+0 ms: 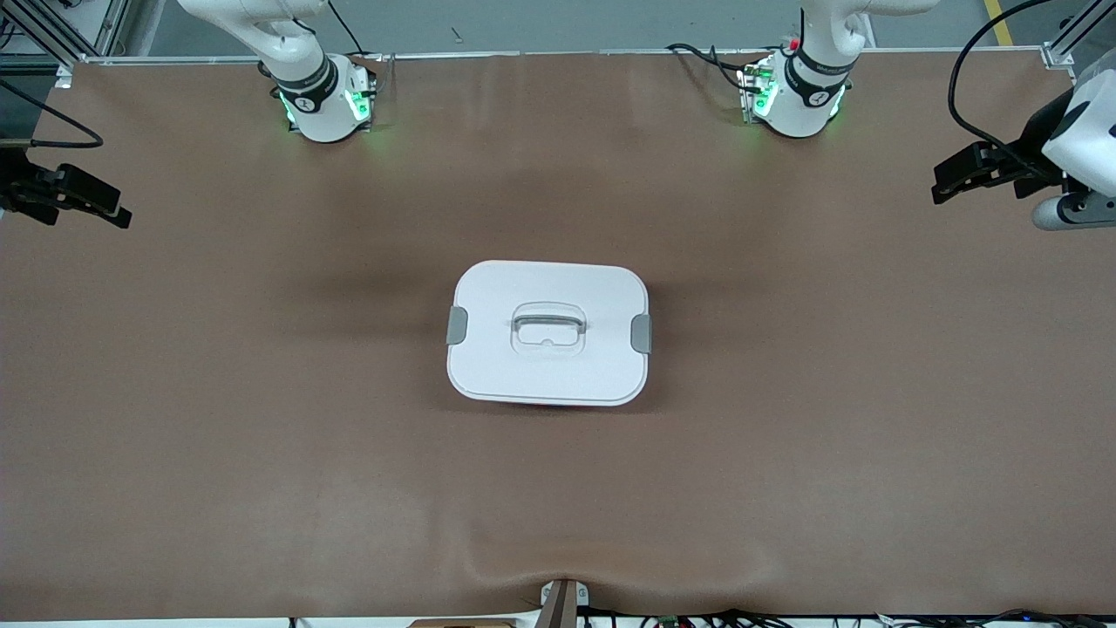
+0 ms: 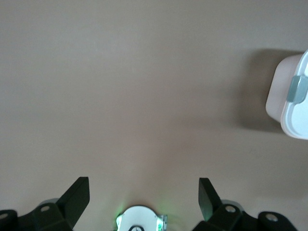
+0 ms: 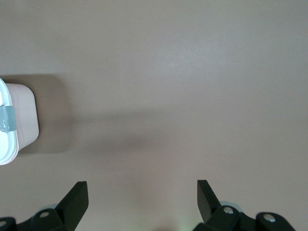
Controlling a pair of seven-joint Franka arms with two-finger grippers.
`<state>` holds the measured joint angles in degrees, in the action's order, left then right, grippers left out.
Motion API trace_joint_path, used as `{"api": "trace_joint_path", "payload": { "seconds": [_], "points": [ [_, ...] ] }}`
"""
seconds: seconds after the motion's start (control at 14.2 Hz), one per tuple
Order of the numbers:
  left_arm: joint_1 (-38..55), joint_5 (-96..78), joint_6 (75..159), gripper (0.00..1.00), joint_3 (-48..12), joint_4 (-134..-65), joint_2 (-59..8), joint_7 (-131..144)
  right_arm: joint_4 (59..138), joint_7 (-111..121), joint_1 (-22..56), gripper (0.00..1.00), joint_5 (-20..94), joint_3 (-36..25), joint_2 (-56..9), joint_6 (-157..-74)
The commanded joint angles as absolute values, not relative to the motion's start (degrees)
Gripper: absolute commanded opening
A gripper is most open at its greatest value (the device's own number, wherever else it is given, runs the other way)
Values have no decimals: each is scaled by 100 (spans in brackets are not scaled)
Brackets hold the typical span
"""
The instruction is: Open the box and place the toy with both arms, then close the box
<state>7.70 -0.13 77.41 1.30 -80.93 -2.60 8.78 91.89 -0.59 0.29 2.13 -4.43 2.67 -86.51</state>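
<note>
The box [image 1: 549,366] stands in the middle of the brown table with its white lid on, grey clips [image 1: 457,325] at both ends and the recessed handle [image 1: 547,328] on top. One end of it shows in the left wrist view [image 2: 293,113] and in the right wrist view [image 3: 21,120]. The toy is out of view. My left gripper [image 1: 942,187] hangs open and empty over the table at the left arm's end, well apart from the box; the left wrist view [image 2: 142,185] shows bare table and a white arm base between its fingers. My right gripper [image 1: 122,214] hangs open and empty over the right arm's end [image 3: 142,187].
The two arm bases [image 1: 327,100] [image 1: 798,96] glow green at the table's edge farthest from the front camera. A small mount [image 1: 562,602] sits at the table's near edge. The brown table [image 1: 261,436] lies bare around the box.
</note>
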Motion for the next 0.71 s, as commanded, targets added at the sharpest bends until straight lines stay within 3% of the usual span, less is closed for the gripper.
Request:
{"api": "trace_joint_path", "payload": {
  "seconds": [0.0, 0.64],
  "points": [
    [853, -141, 8041, 100, 220, -8191, -202, 835, 9079, -123, -105, 100, 202, -352, 237, -8596],
    [747, -106, 8042, 100, 228, -8156, -308, 853, 9079, -123, -105, 100, 202, -351, 237, -8596]
  ]
}}
